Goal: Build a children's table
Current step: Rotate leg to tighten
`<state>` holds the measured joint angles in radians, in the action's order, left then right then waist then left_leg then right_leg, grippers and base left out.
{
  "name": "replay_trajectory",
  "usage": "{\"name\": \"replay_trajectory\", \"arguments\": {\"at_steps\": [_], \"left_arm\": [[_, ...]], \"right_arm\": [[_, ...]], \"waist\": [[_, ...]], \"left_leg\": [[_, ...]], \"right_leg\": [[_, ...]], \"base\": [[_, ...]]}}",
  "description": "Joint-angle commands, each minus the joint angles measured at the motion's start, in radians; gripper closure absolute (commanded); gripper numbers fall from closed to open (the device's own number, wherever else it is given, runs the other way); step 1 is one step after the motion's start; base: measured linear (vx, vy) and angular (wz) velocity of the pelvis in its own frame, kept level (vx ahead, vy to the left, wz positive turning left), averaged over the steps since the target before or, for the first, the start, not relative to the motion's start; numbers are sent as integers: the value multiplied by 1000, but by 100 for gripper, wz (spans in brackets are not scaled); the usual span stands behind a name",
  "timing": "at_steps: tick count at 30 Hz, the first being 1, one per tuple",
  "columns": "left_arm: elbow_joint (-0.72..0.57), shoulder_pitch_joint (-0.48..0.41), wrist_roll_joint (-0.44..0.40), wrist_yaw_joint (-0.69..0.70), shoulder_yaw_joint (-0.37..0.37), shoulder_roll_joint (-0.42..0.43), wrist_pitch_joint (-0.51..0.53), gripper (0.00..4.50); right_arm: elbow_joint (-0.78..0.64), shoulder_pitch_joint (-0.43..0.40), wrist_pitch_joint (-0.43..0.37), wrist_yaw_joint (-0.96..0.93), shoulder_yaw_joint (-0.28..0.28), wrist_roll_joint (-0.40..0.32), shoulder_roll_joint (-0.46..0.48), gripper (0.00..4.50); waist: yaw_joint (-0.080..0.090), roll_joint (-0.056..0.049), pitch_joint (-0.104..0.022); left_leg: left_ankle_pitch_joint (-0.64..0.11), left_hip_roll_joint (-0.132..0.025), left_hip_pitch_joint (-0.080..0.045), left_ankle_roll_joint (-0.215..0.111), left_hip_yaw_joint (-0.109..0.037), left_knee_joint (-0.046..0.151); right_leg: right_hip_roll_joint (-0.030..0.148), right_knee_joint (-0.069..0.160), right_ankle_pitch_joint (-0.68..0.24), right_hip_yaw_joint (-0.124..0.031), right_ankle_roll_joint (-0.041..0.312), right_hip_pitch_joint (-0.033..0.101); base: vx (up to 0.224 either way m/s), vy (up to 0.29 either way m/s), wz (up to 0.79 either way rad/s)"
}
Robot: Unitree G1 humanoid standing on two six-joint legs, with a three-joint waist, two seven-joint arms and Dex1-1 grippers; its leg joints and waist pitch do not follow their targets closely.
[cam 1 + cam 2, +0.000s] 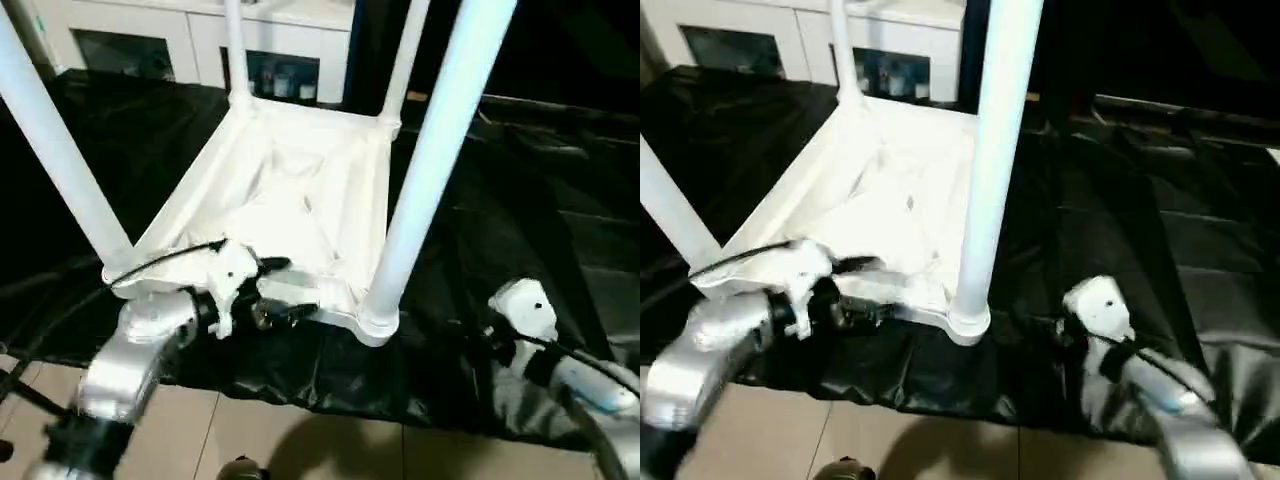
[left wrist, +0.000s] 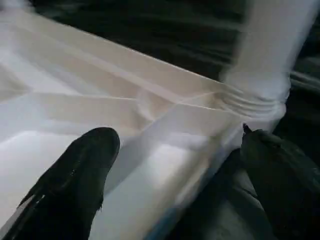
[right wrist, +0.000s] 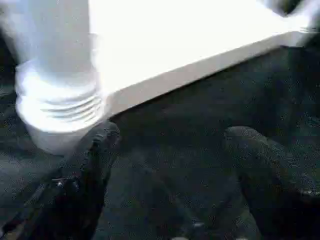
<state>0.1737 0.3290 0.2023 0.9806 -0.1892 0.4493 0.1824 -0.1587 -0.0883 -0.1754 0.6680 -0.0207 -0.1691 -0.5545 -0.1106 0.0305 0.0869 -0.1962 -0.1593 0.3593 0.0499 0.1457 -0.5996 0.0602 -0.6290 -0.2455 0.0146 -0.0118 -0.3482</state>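
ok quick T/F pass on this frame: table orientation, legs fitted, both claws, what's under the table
1. The children's table lies upside down. True.
2. Only two legs are fitted. False: four legs stand in the corner sockets, e.g. the near right leg.
3. The left claw is open, fingers either side of the table's near rim. True.
4. The right claw is clamped on a leg. False: it is open over the black sheet, holding nothing.
5. The table rests on bare tile. False: on the black sheet.

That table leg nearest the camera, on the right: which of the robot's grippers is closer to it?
Right, narrowly. The right gripper hangs open above the black sheet just beside the leg's base. The left gripper straddles the tabletop's near rim, farther along that edge.
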Motion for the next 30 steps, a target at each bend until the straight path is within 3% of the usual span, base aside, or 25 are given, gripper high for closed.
{"name": "replay_trajectory", "arguments": {"at_steps": [1,2,4,5,9,10,11,12,13,16,18,20,24,26,27,30], "left_arm": [[71,60,-5,102,-37,1,-21,20],[91,77,-12,120,-47,3,-30,31],[152,127,-29,170,-74,7,-51,42],[195,162,-36,210,-91,10,-56,51],[324,256,-68,321,-140,8,-78,87],[358,276,-74,343,-148,4,-76,97],[378,286,-76,355,-152,1,-76,109],[412,304,-90,362,-161,-4,-90,119],[435,316,-100,366,-168,-7,-102,126],[499,353,-110,366,-171,-24,-134,153],[543,379,-120,372,-174,-33,-152,163],[569,392,-127,383,-179,-36,-162,183],[663,432,-161,390,-185,-51,-215,206],[712,449,-179,377,-184,-62,-250,241],[734,456,-188,369,-185,-67,-265,246],[753,462,-196,362,-186,-70,-277,259]], "right_arm": [[-32,-10,-18,79,-23,-14,-43,69],[-34,-14,-17,96,-30,-13,-56,69],[-46,-24,-21,138,-45,-15,-85,69],[-57,-30,-28,157,-49,-22,-98,69],[-82,-35,-44,177,-49,-42,-112,69],[-85,-35,-46,179,-49,-43,-113,69],[-86,-34,-47,181,-49,-42,-114,69],[-90,-35,-47,180,-48,-43,-113,69],[-93,-36,-48,179,-48,-42,-112,69],[-102,-41,-52,175,-43,-47,-110,69],[-105,-45,-53,175,-44,-48,-109,69],[-107,-46,-55,175,-44,-48,-109,69],[-113,-48,-59,173,-47,-47,-106,69],[-115,-48,-59,173,-49,-46,-106,69],[-117,-49,-60,172,-51,-46,-105,69],[-119,-50,-59,173,-53,-44,-105,69]], "waist": [[-3,-8,-54],[-5,-6,-57],[-9,-12,-66],[-9,-8,-66],[-12,-15,-77],[-14,-20,-80],[-14,-17,-77],[-15,-28,-80],[-14,-23,-77],[-19,-33,-81],[-22,-32,-83],[-26,-36,-86],[-36,-36,-88],[-41,-37,-90],[-46,-43,-92],[-48,-42,-93]], "left_leg": [[-209,-61,-14,-29,-16,91],[-194,-62,-13,-32,-16,89],[-128,-64,-7,-55,-15,80],[-116,-62,-8,-64,-13,79],[-37,-58,1,-100,-11,65],[-43,-59,-1,-101,-11,64],[-66,-61,0,-99,-10,67],[-76,-62,0,-93,-12,67],[-86,-62,-1,-93,-11,68],[-123,-66,-3,-75,-11,69],[-121,-67,-3,-71,-10,69],[-117,-68,-2,-70,-11,69],[-115,-67,-3,-73,-9,67],[-115,-66,-2,-73,-9,66],[-115,-68,-3,-71,-10,65],[-120,-70,-3,-67,-10,66]], "right_leg": [[83,82,-92,-40,201,14],[83,77,-65,-39,208,17],[87,64,62,-37,236,23],[85,66,78,-37,240,21],[83,52,207,-34,270,26],[83,50,203,-34,276,24],[85,54,180,-33,283,24],[87,52,169,-33,288,25],[86,58,153,-33,288,24],[90,60,108,-34,296,25],[89,58,126,-34,299,25],[89,55,143,-33,301,26],[89,57,142,-35,293,26],[89,57,136,-34,287,26],[90,57,132,-34,283,26],[90,56,143,-33,280,24]], "base": [[0,0,0],[0,0,0],[0,0,0],[0,0,0],[0,0,0],[0,0,0],[0,0,0],[0,0,0],[0,0,0],[0,0,0],[0,0,0],[0,0,0],[0,0,0],[0,0,0],[0,0,0],[0,0,0]]}}
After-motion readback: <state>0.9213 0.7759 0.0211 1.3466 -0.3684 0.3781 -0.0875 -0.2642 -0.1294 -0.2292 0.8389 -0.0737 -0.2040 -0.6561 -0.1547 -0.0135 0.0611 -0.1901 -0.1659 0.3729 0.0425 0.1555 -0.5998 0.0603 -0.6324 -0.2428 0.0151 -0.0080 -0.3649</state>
